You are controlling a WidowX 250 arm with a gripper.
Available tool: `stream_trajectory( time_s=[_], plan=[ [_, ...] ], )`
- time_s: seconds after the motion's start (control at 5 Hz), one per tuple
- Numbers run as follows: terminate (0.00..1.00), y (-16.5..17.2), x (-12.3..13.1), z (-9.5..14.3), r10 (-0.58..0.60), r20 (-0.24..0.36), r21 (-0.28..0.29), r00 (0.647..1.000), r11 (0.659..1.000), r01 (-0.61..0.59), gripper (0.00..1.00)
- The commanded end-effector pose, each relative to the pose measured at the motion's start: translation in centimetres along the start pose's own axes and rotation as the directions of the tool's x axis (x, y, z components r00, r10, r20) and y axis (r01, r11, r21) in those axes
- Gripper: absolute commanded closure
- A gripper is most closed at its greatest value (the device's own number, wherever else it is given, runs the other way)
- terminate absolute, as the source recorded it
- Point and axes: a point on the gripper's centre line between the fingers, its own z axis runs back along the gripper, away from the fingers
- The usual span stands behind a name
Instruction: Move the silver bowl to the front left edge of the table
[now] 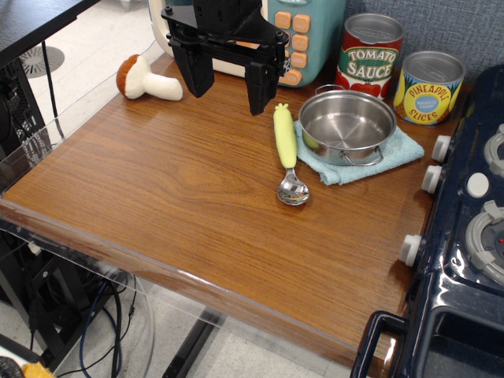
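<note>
A metal spoon with a yellow-green handle (287,156) is laid bowl-end forward, just beside a folded light-blue cloth (356,161). Behind the cloth, two labelled tin cans are stood side by side: a red tomato sauce can (370,55) and a yellow pineapple slices can (429,88). A brown-capped toy mushroom (145,79) is laid on its side at the back left. A dark blue toy stove with white knobs (461,236) is placed along the right edge.

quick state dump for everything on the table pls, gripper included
gripper: open, empty, hanging above the table's rear
silver bowl: upright, empty, on the blue cloth
blue cloth: flat under the bowl
spoon: lying flat, bowl end toward the front
tomato sauce can: upright
pineapple slices can: upright
toy mushroom: on its side
</note>
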Motion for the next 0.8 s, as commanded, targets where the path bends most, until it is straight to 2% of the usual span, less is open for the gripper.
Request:
stream_trajectory(
  time_s=[0.0,0.2,0.4,0.6],
  plan=[
    [0.00,0.0,0.0,0.0,0.000,0.000,0.000,1.000,1.000,0.000,0.00],
    [0.00,0.1,0.7,-3.0,0.158,-0.088,-0.012,0.984,0.987,-0.159,0.00],
    [0.00,0.0,1.8,-4.0,0.248,-0.073,0.023,0.966,0.969,-0.247,0.00],
    [0.00,-0.7,3.8,-5.2,0.246,-0.028,0.013,0.969,0.969,-0.246,0.00]
  ],
)
